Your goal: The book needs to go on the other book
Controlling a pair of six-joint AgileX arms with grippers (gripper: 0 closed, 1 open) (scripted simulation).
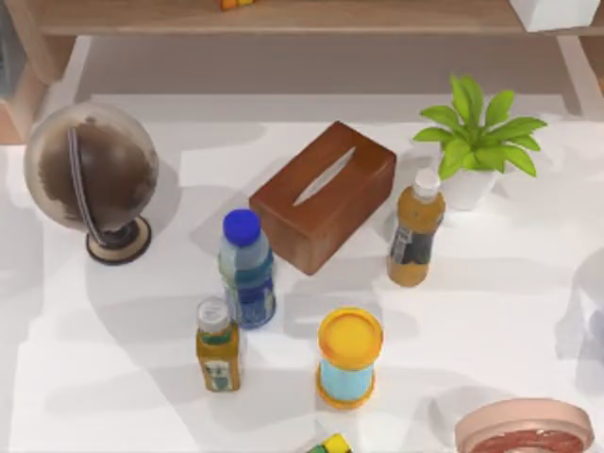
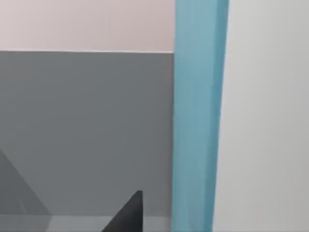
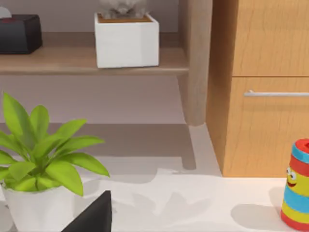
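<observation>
White tabletop (image 1: 113, 377) is sitting crowded under a wooden shelf (image 1: 283, 17), both arms holding off at the edges.

Sweeping left to right across the top view: a globe (image 1: 92, 175) is standing far left, then a blue-capped bottle (image 1: 247, 269) with a small amber bottle (image 1: 218, 344) just beside it. A brown tissue box (image 1: 324, 195) is lying at an angle in the middle, and a yellow-lidded jar (image 1: 348, 359) is standing nearer the front edge. A white-capped amber bottle (image 1: 415, 226) is standing next, with a potted plant (image 1: 479, 142) behind it. The left gripper (image 2: 128, 217) is facing a grey wall and a blue upright strip (image 2: 195, 116); apart or together, I cannot tell. The right gripper (image 3: 94, 217) is hanging just beside the plant's pot, looking toward a wooden cabinet (image 3: 260, 87) and a striped toy (image 3: 297, 183); its state, too, I cannot tell.
</observation>
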